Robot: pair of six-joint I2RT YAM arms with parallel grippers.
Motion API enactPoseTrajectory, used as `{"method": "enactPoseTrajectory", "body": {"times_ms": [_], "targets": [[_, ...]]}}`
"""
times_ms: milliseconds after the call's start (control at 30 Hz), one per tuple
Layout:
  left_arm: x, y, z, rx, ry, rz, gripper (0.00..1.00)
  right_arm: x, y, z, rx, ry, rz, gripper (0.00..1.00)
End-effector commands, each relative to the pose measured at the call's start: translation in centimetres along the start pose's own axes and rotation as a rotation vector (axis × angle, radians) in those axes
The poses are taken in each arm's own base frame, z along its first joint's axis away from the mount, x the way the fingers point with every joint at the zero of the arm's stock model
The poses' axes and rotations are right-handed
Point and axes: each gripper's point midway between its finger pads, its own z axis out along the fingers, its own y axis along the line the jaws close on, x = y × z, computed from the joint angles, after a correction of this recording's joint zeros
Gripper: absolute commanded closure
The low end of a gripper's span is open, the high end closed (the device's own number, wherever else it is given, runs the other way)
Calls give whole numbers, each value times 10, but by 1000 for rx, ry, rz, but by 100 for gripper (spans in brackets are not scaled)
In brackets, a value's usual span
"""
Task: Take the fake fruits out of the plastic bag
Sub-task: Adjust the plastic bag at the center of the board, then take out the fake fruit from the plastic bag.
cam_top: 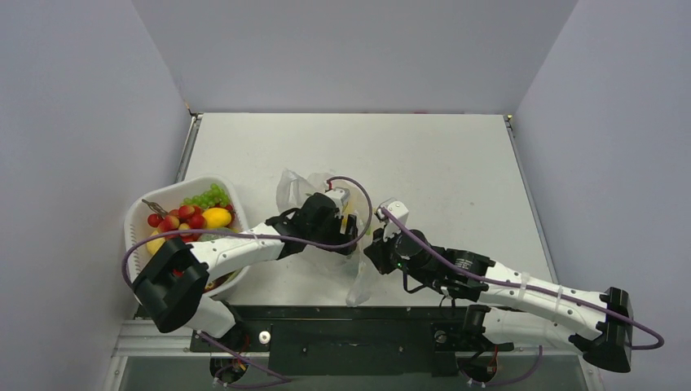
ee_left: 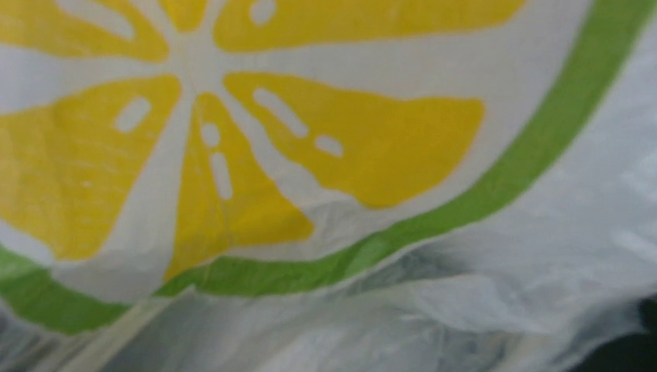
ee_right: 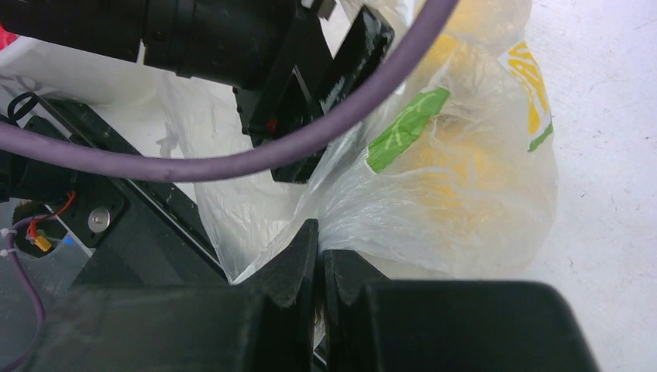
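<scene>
The plastic bag [cam_top: 359, 283] lies crumpled at the table's near middle, between my two grippers. It is thin clear film with a yellow and green lemon print [ee_left: 232, 155]. My left gripper [cam_top: 345, 218] reaches into the bag's mouth; its wrist view shows only film [ee_left: 503, 263], so its fingers are hidden. My right gripper [ee_right: 319, 236] is shut on a fold of the bag's film [ee_right: 465, 201] at the near edge. A dim yellow mass [ee_right: 453, 159] shows through the film; I cannot tell if it is fruit or print. Several fake fruits [cam_top: 200, 216] lie in the white basket.
The white oval basket [cam_top: 161, 198] stands at the table's left edge, holding green grapes [cam_top: 209, 195], a yellow fruit [cam_top: 217, 217] and red ones. The left arm's purple cable [ee_right: 232, 159] and black wrist [ee_right: 232, 39] are close to the left of my right gripper. The black base rail [cam_top: 342, 326] runs along the near edge.
</scene>
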Motion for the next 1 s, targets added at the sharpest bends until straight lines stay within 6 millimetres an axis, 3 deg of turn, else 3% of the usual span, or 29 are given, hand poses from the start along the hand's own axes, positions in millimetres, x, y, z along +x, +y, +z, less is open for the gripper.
{"method": "enactPoseTrajectory", "body": {"times_ms": [0,167,300,467,667,833,967], "targets": [[-1,-36,-4,177,72,49,24,-8,-1,-5,12,-40,19,100],[10,-44,-8,240,112,70,13,-8,-3,-4,19,-39,17,100],[20,-46,-1,238,146,82,12,-5,-4,-3,22,-33,16,100],[38,-65,13,251,168,95,11,12,-14,-2,53,-4,25,100],[68,-60,30,172,218,125,7,35,-30,-6,91,13,49,100],[72,-54,44,106,212,123,10,44,-37,-7,109,14,69,100],[57,-52,38,81,147,125,15,41,-38,-8,114,1,71,100]]}}
